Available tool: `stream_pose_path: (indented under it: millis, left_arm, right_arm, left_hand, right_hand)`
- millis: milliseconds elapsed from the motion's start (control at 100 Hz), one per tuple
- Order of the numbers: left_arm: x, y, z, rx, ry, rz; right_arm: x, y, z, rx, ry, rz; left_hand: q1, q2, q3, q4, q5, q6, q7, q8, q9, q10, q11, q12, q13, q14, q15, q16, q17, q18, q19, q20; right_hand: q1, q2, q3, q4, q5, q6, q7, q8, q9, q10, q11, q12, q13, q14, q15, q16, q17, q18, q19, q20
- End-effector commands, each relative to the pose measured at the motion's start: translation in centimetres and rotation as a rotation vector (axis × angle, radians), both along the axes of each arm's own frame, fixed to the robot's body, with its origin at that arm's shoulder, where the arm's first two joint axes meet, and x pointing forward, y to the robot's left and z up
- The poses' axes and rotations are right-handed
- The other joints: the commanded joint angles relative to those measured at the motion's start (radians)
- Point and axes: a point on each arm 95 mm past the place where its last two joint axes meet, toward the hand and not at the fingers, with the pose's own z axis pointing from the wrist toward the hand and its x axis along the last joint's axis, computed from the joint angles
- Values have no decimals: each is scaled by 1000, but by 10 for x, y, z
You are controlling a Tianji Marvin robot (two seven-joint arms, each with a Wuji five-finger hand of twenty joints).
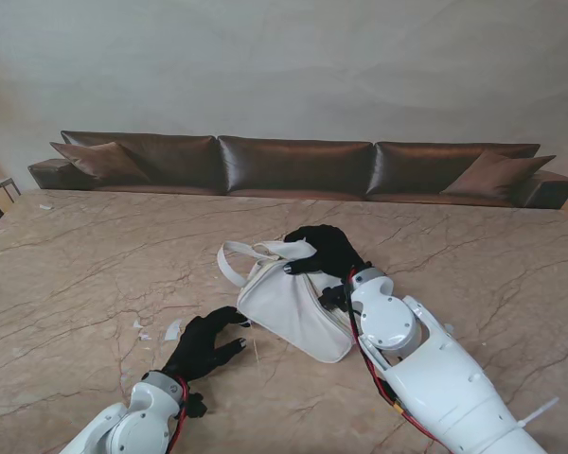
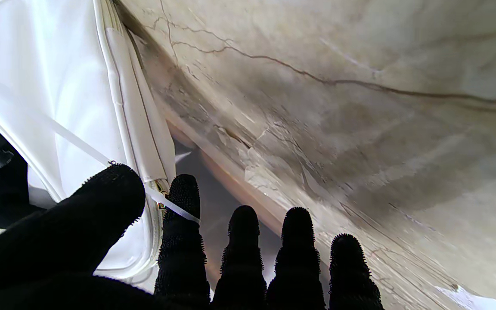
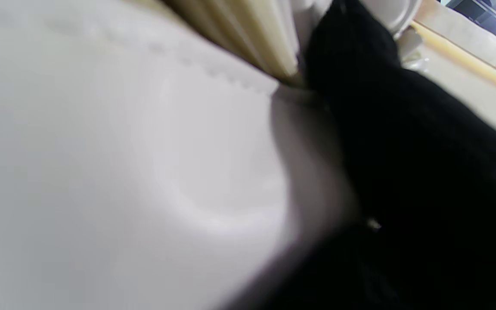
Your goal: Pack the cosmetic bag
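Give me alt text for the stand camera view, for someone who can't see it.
A white bag lies on a marble table, the right hand gripping its far end by the strap. The left hand hovers open above the table just left of the bag. A brown sofa lines the wall behind.

one white cosmetics bag (image 1: 289, 307), two black-gloved hands, three sofa cushions

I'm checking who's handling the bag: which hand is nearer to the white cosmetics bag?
Right. The right hand rests on the white cosmetics bag, fingers over its far top edge by the handles. The left hand hovers above the table to the bag's left, open, with a thin strip by its fingers.
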Motion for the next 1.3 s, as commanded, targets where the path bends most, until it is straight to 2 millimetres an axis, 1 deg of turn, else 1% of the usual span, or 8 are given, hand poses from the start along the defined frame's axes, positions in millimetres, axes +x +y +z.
stream_pose_path:
  millis: [0,140,260,440,740,840,1020,1290]
  left_arm:
    - [-1,1,2,-25,-3,14]
    - [3,4,3,-56,-36,34]
    - [4,6,3,-85,-48,41]
    - [6,13,5,-79,-36,49]
    - [18,37,15,46,-40,74]
    - [24,47,15,93,-28,74]
    - [35,56,14,126,-6,82]
    - [47,54,22,141,-15,78]
  right_arm:
    - [-3,-7,-3,-33,7,5]
    - [-4,-13,-1,-90,5,26]
    - [-4,-17,0,-142,6,38]
    - [-4,-18,4,-156,17,53]
    - [7,-10,14,-256,18,60]
    - [10,-6,17,-292,5,64]
    - [13,3,20,-366,6,123]
    - [19,20,14,-415,-19,185]
  left_hand:
    - [-18,-24,14,27,-61,-18,-48,-16,-3,-26,2,-10,15,18,-19,-38,9,-8,-39,-58]
    - [-16,-43,18,20,-94,-59,-74,-46,8,-20,4,-23,40,71,-9,-82,69,60,-40,-169]
    - [-17,-47,4,18,-147,-62,-93,-59,23,-27,7,-26,74,106,10,-95,125,182,105,-149]
    - [-27,-50,-18,16,-215,81,-367,-143,-31,-37,29,-23,78,93,22,-99,96,127,223,-224]
    - [-51,-14,-71,31,-214,138,-492,-20,-92,-36,-117,-54,-86,-4,-32,-109,12,6,83,-359]
    - [-52,0,-96,38,-209,135,-501,-100,-122,-39,-183,-50,-150,-26,-47,-100,-4,-17,-21,-302]
    - [-53,3,-99,38,-208,157,-518,-140,-139,-52,-228,-16,-183,-47,-72,-110,9,-36,-83,-283]
    - [-57,9,-109,38,-203,150,-493,-146,-146,-54,-236,-9,-188,-57,-81,-110,10,-26,-90,-282]
  right_hand:
    - [179,428,575,159,176,-136,641,69,66,-78,65,7,41,-2,72,22,-1,13,53,17]
    - [179,428,575,160,176,-138,639,68,67,-80,64,8,41,-3,72,22,-2,13,53,18]
    - [179,430,575,161,175,-139,639,68,69,-82,63,9,43,-7,70,21,-2,12,53,18]
    - [178,427,576,162,175,-140,639,68,70,-81,60,10,44,-8,70,20,-1,8,53,18]
    - [174,426,550,142,111,-114,584,39,35,-98,21,-5,16,-7,34,13,-27,-17,40,9]
    - [171,421,531,131,73,-95,544,4,16,-93,-3,-23,2,-10,15,10,-34,-32,32,-1]
    - [44,205,568,-24,-62,-67,460,-175,-61,-95,-74,-88,-57,-26,-33,16,-81,-81,-1,-13]
    - [-204,188,533,14,-187,-110,519,-417,-105,-97,-93,-129,-90,-35,-58,15,-115,-94,-27,-6]
